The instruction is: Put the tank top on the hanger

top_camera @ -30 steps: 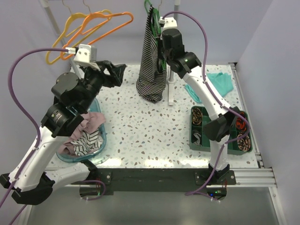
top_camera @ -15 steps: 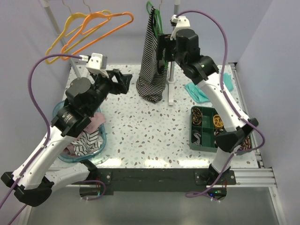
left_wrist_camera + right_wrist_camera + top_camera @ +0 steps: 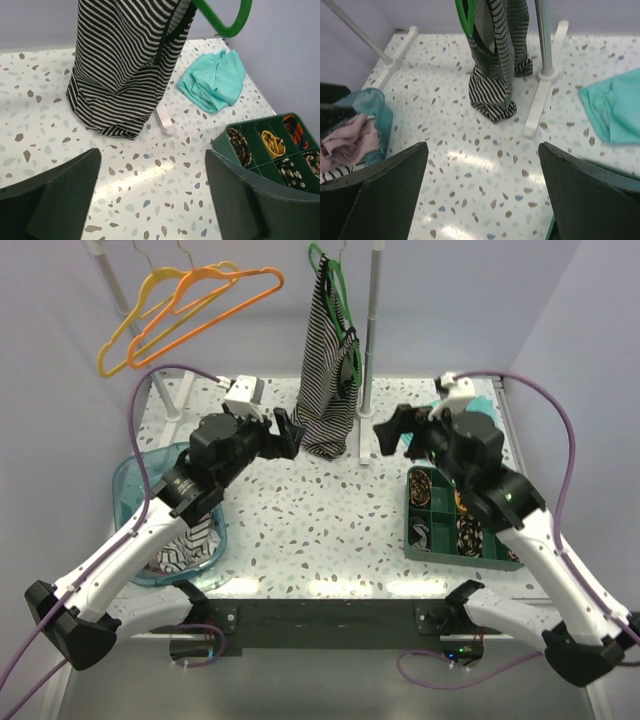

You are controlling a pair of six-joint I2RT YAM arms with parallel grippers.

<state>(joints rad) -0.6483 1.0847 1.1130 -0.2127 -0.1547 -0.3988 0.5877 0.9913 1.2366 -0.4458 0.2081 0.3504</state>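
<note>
Top (image 3: 120, 65) hangs on hanger (image 3: 225, 31), just ahead of my left jaws and right jaws; both spread, empty; task appears complete.

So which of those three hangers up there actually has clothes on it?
The green hanger, rightmost of the three: the striped tank top hangs from it. The orange hanger and yellow hanger to its left are bare.
</note>
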